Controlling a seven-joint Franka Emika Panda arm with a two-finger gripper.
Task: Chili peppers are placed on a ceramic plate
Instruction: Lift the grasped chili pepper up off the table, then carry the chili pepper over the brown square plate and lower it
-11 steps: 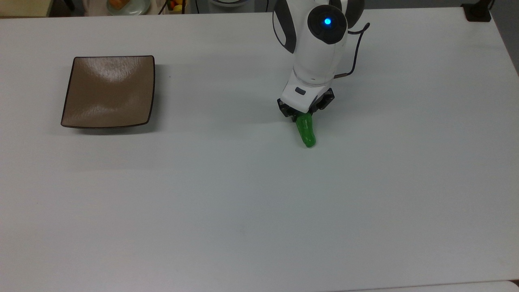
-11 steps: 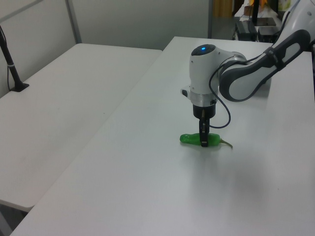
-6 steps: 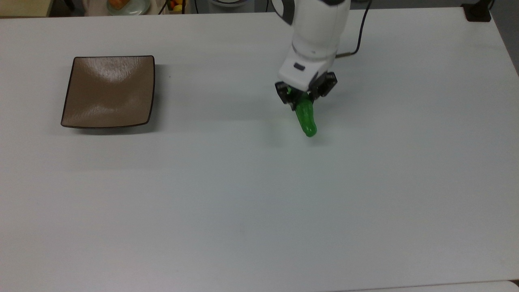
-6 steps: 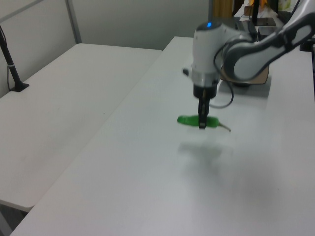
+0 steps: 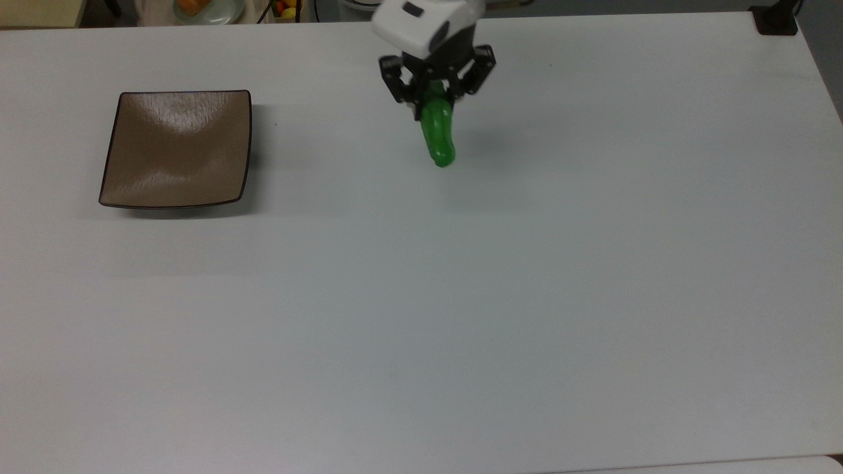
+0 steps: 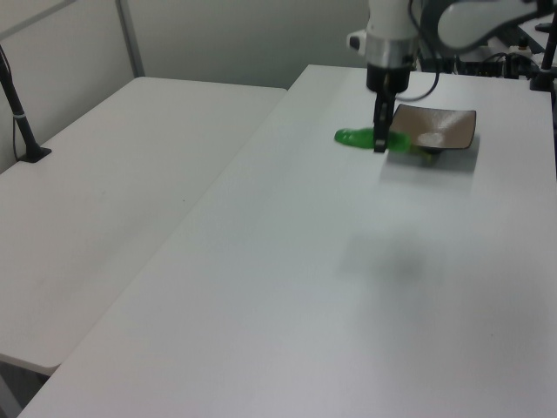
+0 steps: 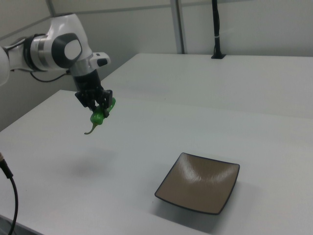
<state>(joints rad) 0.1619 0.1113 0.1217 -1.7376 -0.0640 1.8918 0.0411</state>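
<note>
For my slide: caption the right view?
Gripper carries the green chili pepper above the table, the ceramic plate empty.

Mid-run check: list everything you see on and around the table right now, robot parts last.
chili pepper: one, bright green with an olive stem, held in the air above the table, apart from the plate.
ceramic plate: one, tan-brown with a dark rim, at the top view's left, nothing on it.
table: one, white, under everything.
black post: one, on the far table in the right view.
gripper: one, black fingers, shut on the chili pepper.

Arm cut off at top edge — pepper stem hidden
</note>
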